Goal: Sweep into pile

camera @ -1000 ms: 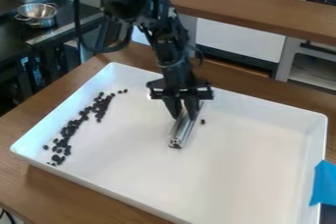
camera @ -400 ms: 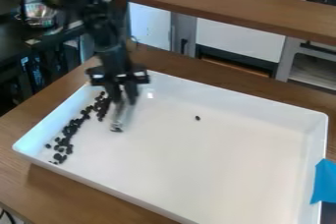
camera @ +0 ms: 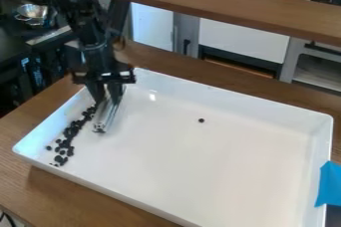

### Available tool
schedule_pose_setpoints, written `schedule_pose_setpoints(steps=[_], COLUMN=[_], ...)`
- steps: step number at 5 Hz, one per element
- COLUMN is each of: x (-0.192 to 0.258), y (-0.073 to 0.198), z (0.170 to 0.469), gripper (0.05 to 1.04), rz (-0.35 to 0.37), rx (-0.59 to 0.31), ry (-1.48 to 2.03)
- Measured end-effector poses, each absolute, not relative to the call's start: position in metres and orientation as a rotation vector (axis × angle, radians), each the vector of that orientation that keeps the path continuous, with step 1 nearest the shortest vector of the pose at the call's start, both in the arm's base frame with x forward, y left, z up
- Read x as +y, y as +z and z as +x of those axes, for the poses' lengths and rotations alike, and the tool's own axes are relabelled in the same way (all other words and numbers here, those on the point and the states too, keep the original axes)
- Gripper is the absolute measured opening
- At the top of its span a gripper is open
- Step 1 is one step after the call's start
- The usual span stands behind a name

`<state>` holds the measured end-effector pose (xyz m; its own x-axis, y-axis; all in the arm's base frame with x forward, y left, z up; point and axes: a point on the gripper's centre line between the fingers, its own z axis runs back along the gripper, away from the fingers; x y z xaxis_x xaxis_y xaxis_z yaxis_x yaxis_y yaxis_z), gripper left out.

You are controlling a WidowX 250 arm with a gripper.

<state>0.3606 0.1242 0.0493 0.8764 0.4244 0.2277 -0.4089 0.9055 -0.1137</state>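
Has the gripper (camera: 108, 101) over the upper left part of the white tray (camera: 230, 164), pointing down, just inside the far rim near the corner. Grasps the silver bar (camera: 104, 117) by its upper part, between the two fingers. Holds the bar at a tilt, lower end toward the camera and slightly to the left, down at or near the tray's floor; cannot tell whether touching it. Keeps the arm (camera: 90, 27) above and behind, entering from the upper left of the view.

Shows the beans (camera: 69, 134), small and black, in a long, uneven band along the left side of the tray, from just beside the bar down toward the near left corner. Cannot tell whether touching bar and beans together. Packs most of them close in the middle of the band, looser at the near end. Leaves one bean just off the band, toward the left wall. Places a lone bean (camera: 201, 120) well apart, out on the tray floor to the right of the bar.

Sets the tray on a wooden table (camera: 80, 191). Sticks blue tape (camera: 327, 185) at its right edge. Adds a wooden ledge (camera: 226, 7) behind, and a metal bowl (camera: 32, 12) at the upper left.
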Motion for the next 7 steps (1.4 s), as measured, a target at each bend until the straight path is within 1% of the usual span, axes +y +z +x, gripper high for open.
schedule_pose_setpoints(steps=[1,2,3,4,5,6,7], x=[0.093,0.047,-0.001,-0.036,-0.048,-0.045,-0.023], y=[0.073,0.093,0.099,0.071,0.053,0.039,0.037], z=[0.363,0.369,0.383,0.394,0.402,0.402,0.4], gripper=[0.338,0.338,0.338,0.338,0.337,0.338,0.337], rz=[-0.125,-0.204,-0.239,-0.203,-0.16,-0.135,-0.136], rx=[-0.324,-0.336,-0.319,-0.268,-0.262,-0.246,-0.233], ry=[0.399,0.356,0.339,0.313,0.315,0.321,0.359])
